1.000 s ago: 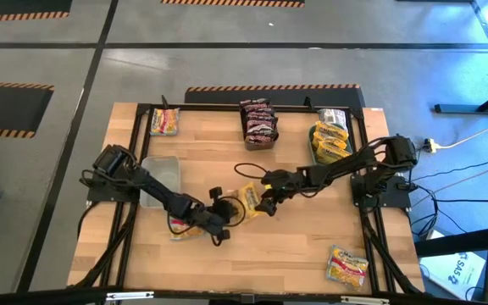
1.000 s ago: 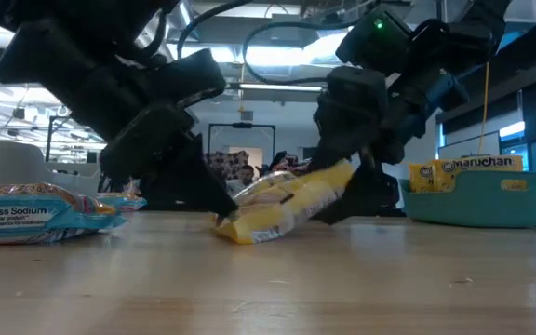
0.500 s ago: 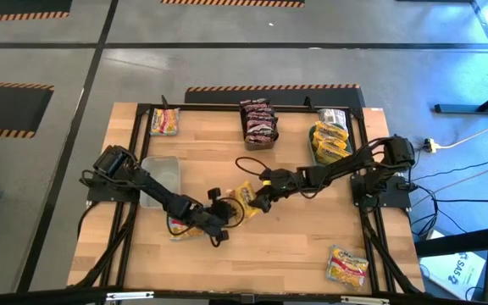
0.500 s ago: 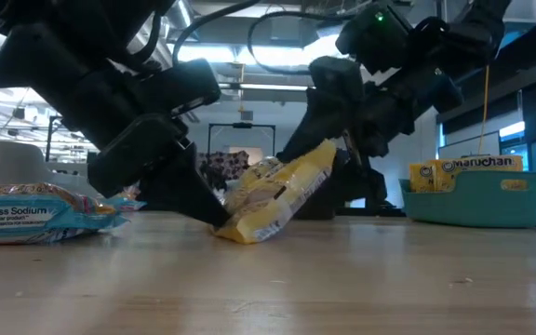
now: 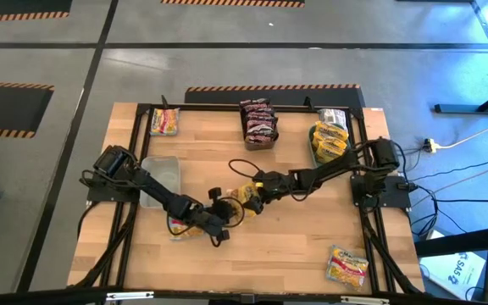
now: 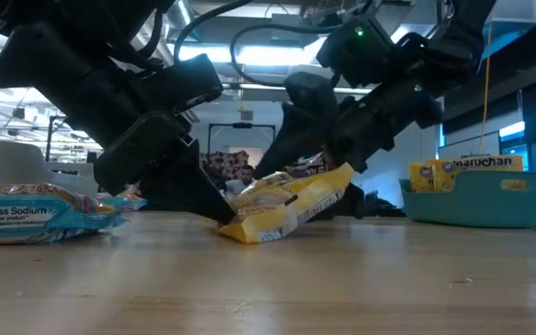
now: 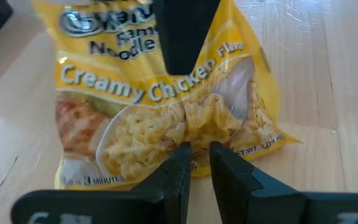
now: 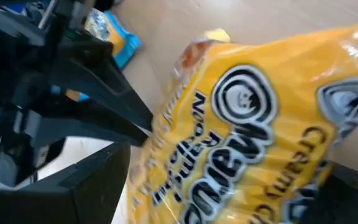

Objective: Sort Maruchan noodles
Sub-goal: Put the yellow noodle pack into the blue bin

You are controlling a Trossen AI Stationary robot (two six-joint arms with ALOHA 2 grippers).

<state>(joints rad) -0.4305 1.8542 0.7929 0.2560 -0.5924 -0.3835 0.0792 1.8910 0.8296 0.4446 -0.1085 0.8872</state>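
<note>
Sorting partly done, judging by the layout: yellow packets [image 5: 329,141] gathered in a bin at the far right of the worktop [image 5: 295,237], dark packets [image 5: 258,123] stacked at the far middle. Still loose: one packet [image 5: 165,121] at the far left corner, one [image 5: 346,265] at the near right, a blue one [image 6: 40,217] beside the left arm.

Now in hand: a yellow Creamy Chicken packet [image 6: 287,203] at mid-worktop, tilted, one end down. Left tool [image 7: 194,168] nearly closed, pinching its lower edge. Right tool [image 5: 255,191] at its raised end; wide open. Both arms crowded around this packet, an empty clear bin [image 5: 161,178] near the left one.
</note>
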